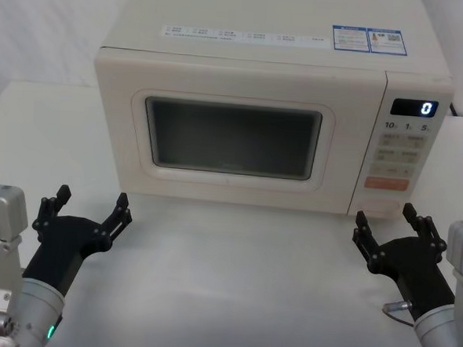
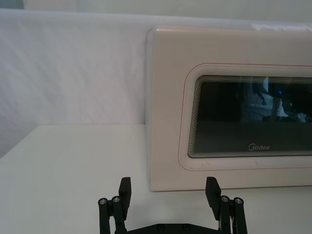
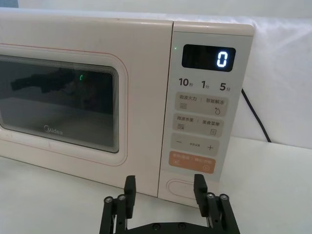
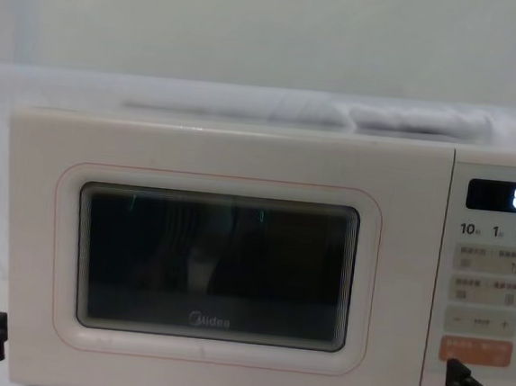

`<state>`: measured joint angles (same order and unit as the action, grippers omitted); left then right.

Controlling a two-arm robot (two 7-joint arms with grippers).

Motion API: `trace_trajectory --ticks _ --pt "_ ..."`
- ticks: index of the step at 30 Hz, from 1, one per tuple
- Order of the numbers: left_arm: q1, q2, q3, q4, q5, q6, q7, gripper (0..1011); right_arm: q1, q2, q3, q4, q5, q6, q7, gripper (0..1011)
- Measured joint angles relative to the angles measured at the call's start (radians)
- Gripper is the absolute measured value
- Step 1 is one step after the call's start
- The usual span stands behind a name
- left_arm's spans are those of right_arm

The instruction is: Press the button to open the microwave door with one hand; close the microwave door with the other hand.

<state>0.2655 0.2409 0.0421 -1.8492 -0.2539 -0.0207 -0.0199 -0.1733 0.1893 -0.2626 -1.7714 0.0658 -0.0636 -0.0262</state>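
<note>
right hand [image 3: 164, 192] wide, empty, button [image 3: 181, 187] at 12 o'clock | button stiff, push with one fingertip | left hand [image 1: 88, 208] wide, empty | microwave door [image 1: 232, 138] shut, light, rigid

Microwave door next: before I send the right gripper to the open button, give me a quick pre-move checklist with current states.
1. Large cream-white microwave door with dark glass window sits flush with the keypad panel, shut: ok.
2. Wide cream pill-shaped button at the panel's bottom is in sight, nothing covering it: ok.
3. Right gripper is open, short of the button, roughly lined up with it: ok.
4. Left gripper is open, low before the door's left part, not touching it: ok.
5. White table between grippers and microwave carries nothing in the door's swing: ok.
6. Whether the door will spring fully: cannot tell.
</note>
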Motion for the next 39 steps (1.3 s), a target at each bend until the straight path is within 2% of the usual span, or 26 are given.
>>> trace_trajectory --ticks 2,5,6,9,17,18,24,25,39 --pt "0.0 0.0 0.0 0.0 0.0 0.0 0.0 1001 0.0 0.0 0.0 0.0 0.0 0.0 0.0 768" --pt "0.0 0.0 0.0 0.0 0.0 0.0 0.0 1001 0.0 0.0 0.0 0.0 0.0 0.0 0.0 632" --pt "0.0 0.0 0.0 0.0 0.0 0.0 0.0 1001 0.0 0.0 0.0 0.0 0.0 0.0 0.0 632" --pt "0.0 0.0 0.0 0.0 0.0 0.0 0.0 1001 0.0 0.0 0.0 0.0 0.0 0.0 0.0 508" --pt "0.0 0.0 0.0 0.0 0.0 0.0 0.0 1001 0.0 0.0 0.0 0.0 0.0 0.0 0.0 282" --pt "0.0 0.0 0.0 0.0 0.0 0.0 0.0 1001 0.0 0.0 0.0 0.0 0.0 0.0 0.0 222" --pt "0.0 0.0 0.0 0.0 0.0 0.0 0.0 1001 0.0 0.0 0.0 0.0 0.0 0.0 0.0 73" --pt "0.0 0.0 0.0 0.0 0.0 0.0 0.0 1001 0.0 0.0 0.0 0.0 0.0 0.0 0.0 17" --pt "0.0 0.0 0.0 0.0 0.0 0.0 0.0 1001 0.0 0.0 0.0 0.0 0.0 0.0 0.0 0"
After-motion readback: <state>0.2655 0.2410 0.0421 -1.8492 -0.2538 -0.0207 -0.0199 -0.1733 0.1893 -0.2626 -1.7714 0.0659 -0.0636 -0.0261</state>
